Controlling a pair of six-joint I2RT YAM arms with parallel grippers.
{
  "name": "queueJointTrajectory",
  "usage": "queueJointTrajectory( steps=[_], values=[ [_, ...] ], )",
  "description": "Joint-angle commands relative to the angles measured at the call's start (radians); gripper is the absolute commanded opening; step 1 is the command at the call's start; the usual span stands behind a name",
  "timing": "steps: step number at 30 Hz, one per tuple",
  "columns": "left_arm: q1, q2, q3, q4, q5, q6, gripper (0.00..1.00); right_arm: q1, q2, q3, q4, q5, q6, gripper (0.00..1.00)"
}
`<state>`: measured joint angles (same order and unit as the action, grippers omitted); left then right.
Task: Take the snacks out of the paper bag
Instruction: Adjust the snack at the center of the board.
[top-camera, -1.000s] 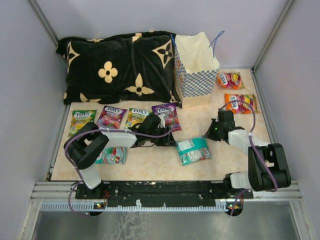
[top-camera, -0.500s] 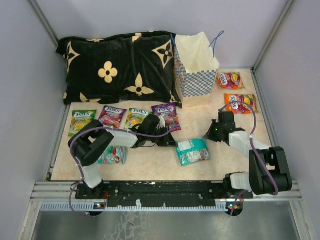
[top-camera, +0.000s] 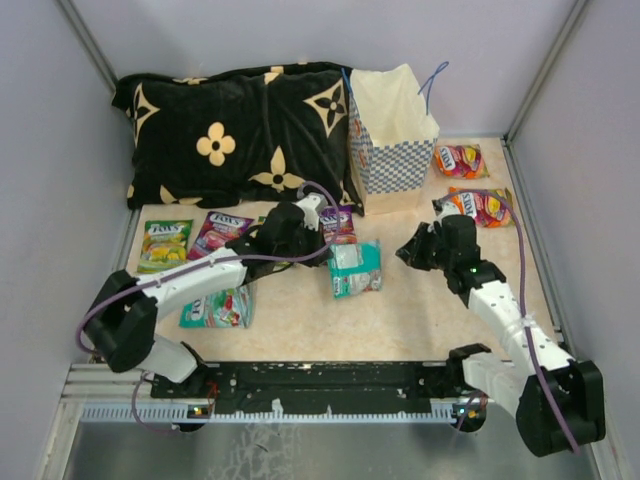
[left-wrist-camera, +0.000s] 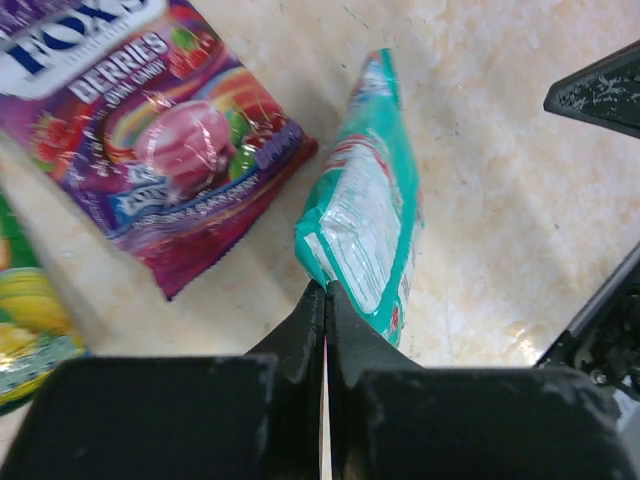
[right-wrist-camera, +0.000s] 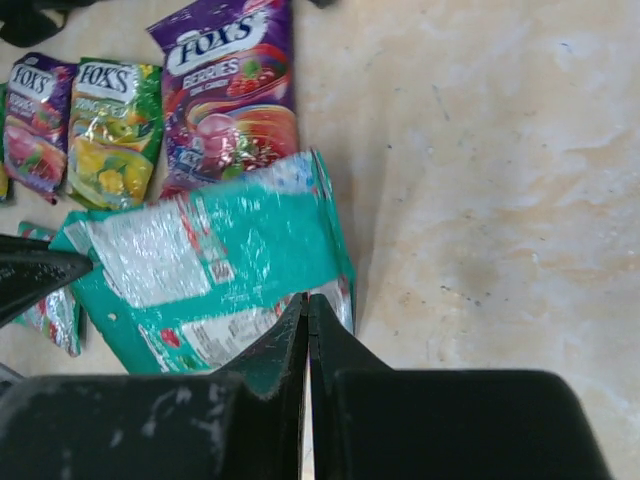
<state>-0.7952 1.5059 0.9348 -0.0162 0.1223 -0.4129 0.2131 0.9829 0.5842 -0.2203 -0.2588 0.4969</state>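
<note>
Teal packet (left-wrist-camera: 365, 230): glossy film, crinkled, bright glare on the back panel.
Purple packet (left-wrist-camera: 150, 130): same glossy wrap, strong highlights.
Table top (right-wrist-camera: 500, 150): smooth, cream, marbled, faint sheen.
Cushion (top-camera: 230, 130): black plush cloth, velvety, matt.
Paper bag (top-camera: 385, 170): matt paper, checked print outside, plain cream inside, thin cord handles.
Left gripper (left-wrist-camera: 325, 292), right gripper (right-wrist-camera: 305, 305): matt black plastic, slightly rough.
Near rail (top-camera: 110, 385): bare grey metal.

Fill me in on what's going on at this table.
The left gripper is shut on a corner of a teal packet, holding it tilted on edge near the middle of the table. The right gripper hangs shut close by, holding nothing. A purple packet lies beside the teal one, and two orange packets lie right of the upright paper bag. Whether anything is left inside it cannot be seen.
</note>
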Motion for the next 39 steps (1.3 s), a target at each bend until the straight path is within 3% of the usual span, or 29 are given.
queueJointTrajectory(
  steps=[1, 4, 5, 8, 11, 19, 27, 32, 39],
  values=[
    [0.005, -0.105, -0.034, -0.044, -0.082, 0.178, 0.0, 0.052, -0.028, 0.029, 0.013, -0.001, -0.019, 0.15],
    [0.005, -0.17, -0.091, -0.003, -0.067, 0.262, 0.0, 0.058, -0.029, 0.002, 0.075, -0.059, -0.026, 0.67],
    [0.005, -0.191, -0.105, 0.002, -0.055, 0.287, 0.0, 0.058, -0.031, -0.005, 0.101, -0.084, -0.032, 0.79],
    [0.003, -0.25, -0.124, -0.03, 0.005, 0.366, 0.0, 0.058, -0.038, -0.02, 0.2, -0.206, -0.053, 0.97],
    [-0.024, -0.31, -0.143, -0.038, 0.02, 0.427, 0.0, 0.058, -0.033, -0.033, 0.318, -0.358, -0.039, 0.99],
    [-0.058, -0.544, -0.262, -0.016, -0.004, 0.626, 0.0, 0.096, -0.005, -0.095, 0.594, -0.555, -0.029, 0.99],
    [-0.061, -0.661, -0.333, -0.07, 0.077, 0.803, 0.0, 0.336, 0.032, -0.039, 0.512, -0.478, -0.229, 0.99],
    [-0.062, -0.661, -0.329, -0.131, 0.076, 0.763, 0.0, 0.534, 0.124, 0.053, 0.396, -0.331, -0.354, 0.99],
    [-0.064, -0.694, -0.339, -0.13, 0.056, 0.734, 0.0, 0.681, 0.287, 0.084, 0.498, -0.187, -0.349, 0.98]
  ],
)
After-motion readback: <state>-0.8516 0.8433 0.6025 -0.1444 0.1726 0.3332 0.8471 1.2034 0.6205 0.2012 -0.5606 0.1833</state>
